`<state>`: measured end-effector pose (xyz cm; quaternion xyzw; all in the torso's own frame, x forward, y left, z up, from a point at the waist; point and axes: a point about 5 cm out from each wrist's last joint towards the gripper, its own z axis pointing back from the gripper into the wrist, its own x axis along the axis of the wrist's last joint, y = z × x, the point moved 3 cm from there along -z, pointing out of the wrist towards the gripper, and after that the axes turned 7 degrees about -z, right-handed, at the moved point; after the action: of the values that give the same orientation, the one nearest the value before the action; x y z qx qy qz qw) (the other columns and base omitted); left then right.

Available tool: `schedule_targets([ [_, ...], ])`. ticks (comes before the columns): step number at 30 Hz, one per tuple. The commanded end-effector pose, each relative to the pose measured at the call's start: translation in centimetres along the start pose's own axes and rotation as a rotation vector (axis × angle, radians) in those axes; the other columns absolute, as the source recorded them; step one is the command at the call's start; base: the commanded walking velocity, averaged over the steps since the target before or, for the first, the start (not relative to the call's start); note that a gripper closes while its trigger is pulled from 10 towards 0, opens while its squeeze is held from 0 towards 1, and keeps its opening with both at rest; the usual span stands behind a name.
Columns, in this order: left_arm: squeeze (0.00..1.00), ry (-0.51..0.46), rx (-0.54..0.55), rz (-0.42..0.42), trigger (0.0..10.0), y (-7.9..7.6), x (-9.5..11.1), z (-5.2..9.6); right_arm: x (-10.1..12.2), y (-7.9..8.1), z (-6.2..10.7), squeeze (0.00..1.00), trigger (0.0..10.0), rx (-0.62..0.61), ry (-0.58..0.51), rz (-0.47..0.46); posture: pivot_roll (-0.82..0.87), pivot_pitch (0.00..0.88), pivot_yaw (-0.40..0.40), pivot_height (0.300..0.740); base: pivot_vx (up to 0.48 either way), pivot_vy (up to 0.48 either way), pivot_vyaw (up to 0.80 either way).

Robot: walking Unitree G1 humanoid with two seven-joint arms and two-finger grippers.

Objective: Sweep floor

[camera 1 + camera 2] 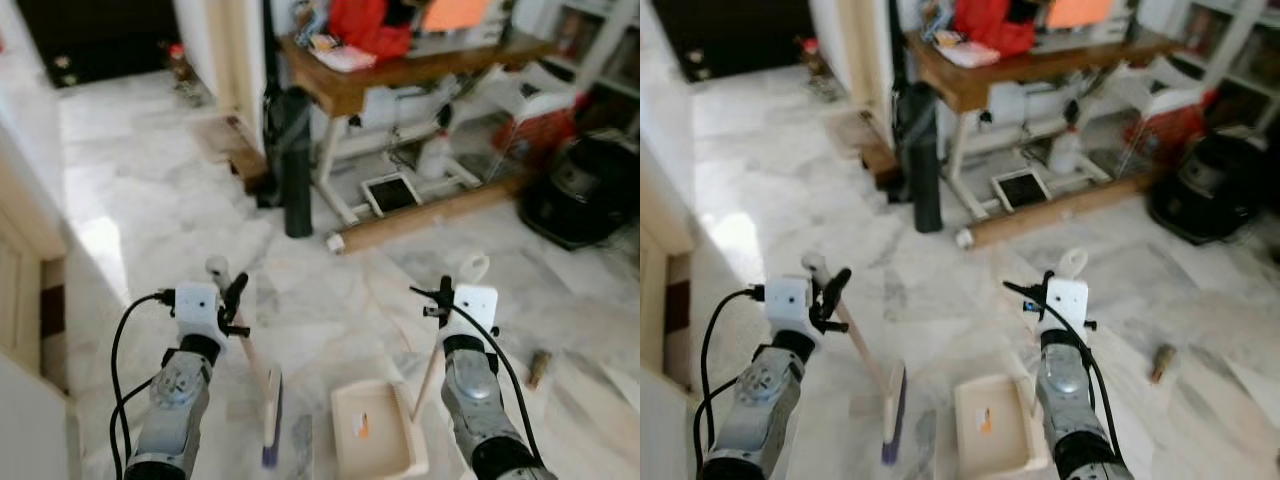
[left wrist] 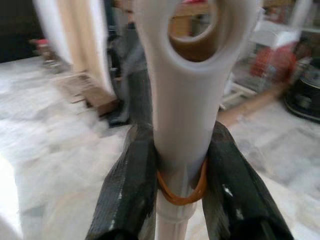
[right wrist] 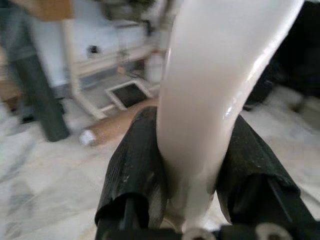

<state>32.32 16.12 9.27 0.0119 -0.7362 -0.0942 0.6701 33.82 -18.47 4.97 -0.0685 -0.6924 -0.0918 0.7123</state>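
The broom (image 1: 262,385) is clamped at its handle by the left tool (image 1: 232,305), its bristles on the floor (image 1: 150,200) just beside the dustpan (image 1: 375,432), whose handle is clamped by the right tool (image 1: 447,300).

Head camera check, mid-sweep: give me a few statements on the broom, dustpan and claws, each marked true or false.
1. The left claw grips the broom handle. True.
2. The right claw is open and empty. False: it is shut on the dustpan handle.
3. The dustpan sits on the floor between the arms. True.
4. The dustpan is upside down. False: its tray faces up, with something orange inside.
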Motion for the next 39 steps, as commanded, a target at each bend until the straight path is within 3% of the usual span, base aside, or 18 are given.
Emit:
schedule_targets([
  [1, 0.0, -0.03, 0.002, 0.004, 10.0, 0.14, 0.62, -0.09, 1.03, 0.22, -0.5, 0.0, 10.0, 0.005, -0.038, 0.002, 0.13, 0.009, 0.007, 0.74, 0.0, 0.0, -0.79],
  [34, 0.0, -0.016, -0.005, 0.003, 10.0, 0.17, 0.52, -0.23, 1.14, 0.18, -0.51, 0.0, 10.0, 0.003, -0.043, -0.004, 0.13, 0.03, 0.013, 0.74, 0.0, 0.0, -0.78],
  [39, 0.0, -0.014, 0.0, -0.003, 10.0, 0.23, 0.47, -0.21, 1.31, 0.31, -0.44, 0.0, 10.0, 0.012, -0.058, -0.003, 0.13, 0.022, 0.011, 0.74, 0.064, 0.0, -0.22],
])
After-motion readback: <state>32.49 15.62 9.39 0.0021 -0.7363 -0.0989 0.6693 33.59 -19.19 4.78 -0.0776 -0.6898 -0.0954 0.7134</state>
